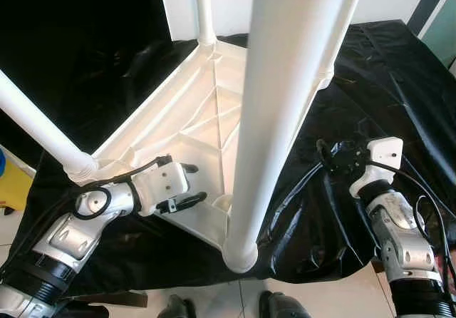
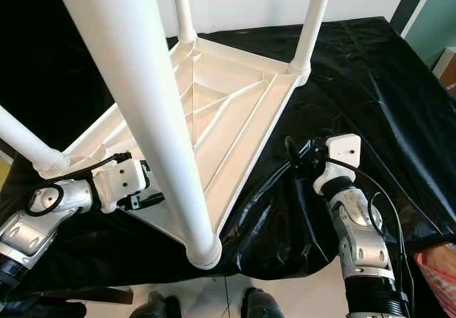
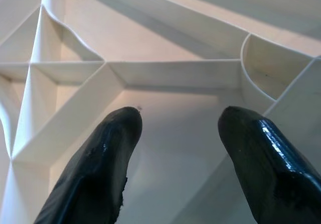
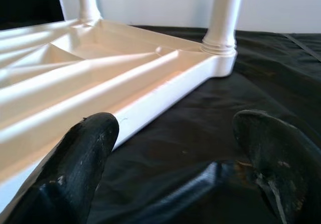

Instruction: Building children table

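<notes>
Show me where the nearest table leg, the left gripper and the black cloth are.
Nearest table leg [image 1: 285, 83], left eye view: middle of the shaft.
Left gripper [image 1: 194, 185], left eye view: between its fingertips, open over the tabletop's underside.
Black cloth [image 2: 370, 83], right eye view: bare part.

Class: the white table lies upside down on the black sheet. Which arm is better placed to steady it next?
Probably left: the left gripper is open over the tabletop's ribbed underside, while the right gripper, also open, is beside the edge, over the black sheet.

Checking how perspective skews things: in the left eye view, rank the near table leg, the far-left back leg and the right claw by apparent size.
1. Near table leg, largest because it is nearest the camera.
2. and 3. Back leg and right claw: too alike to rank.
</notes>
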You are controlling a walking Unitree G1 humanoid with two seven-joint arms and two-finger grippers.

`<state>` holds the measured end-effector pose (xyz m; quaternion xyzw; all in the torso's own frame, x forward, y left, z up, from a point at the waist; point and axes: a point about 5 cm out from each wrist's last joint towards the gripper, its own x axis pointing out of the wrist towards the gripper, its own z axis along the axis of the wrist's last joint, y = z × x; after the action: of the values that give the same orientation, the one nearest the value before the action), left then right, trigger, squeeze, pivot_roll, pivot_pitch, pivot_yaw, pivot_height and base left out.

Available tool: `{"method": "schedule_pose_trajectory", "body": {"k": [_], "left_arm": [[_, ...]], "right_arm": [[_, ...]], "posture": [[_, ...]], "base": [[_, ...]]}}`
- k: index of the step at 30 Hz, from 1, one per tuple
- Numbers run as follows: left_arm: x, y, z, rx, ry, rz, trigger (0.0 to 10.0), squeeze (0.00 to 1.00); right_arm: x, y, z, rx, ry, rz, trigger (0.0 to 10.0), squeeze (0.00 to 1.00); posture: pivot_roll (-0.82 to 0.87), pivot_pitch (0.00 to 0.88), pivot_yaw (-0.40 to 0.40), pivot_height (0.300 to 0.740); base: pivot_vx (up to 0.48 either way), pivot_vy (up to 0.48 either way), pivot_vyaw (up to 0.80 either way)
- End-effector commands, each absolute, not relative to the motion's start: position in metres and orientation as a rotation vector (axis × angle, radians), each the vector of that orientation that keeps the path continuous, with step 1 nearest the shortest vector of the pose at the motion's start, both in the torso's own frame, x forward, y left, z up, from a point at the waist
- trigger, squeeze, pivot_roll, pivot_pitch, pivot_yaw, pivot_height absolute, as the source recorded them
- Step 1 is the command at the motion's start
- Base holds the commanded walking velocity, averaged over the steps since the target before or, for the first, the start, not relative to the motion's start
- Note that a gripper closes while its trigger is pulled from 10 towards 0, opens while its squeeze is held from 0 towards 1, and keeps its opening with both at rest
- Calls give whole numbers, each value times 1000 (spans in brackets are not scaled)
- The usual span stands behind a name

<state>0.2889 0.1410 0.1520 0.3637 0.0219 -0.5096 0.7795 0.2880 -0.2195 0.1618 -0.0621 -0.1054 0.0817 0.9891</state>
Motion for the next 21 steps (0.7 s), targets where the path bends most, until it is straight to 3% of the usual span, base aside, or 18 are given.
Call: {"method": "schedule_pose_trajectory", "body": {"k": [1, 3, 14, 21], "left_arm": [[288, 147, 118, 829, 201, -1049, 10000, 0], [303, 143, 116, 814, 202, -953, 10000, 0], [330, 116, 132, 762, 76, -831, 10000, 0], [315, 124, 152, 578, -1, -1020, 10000, 0]], "right_arm": [[286, -218, 160, -114, -203, 165, 10000, 0], [285, -218, 161, -109, -201, 155, 10000, 0], [283, -217, 161, -99, -202, 142, 10000, 0], [279, -220, 159, -99, -197, 130, 10000, 0]], "posture": [[-102, 172, 54, 740], [-104, 174, 57, 740], [-116, 176, 69, 740], [-114, 179, 74, 740]], "base": [[0, 0, 0], [0, 0, 0], [0, 0, 0], [0, 0, 0]]}}
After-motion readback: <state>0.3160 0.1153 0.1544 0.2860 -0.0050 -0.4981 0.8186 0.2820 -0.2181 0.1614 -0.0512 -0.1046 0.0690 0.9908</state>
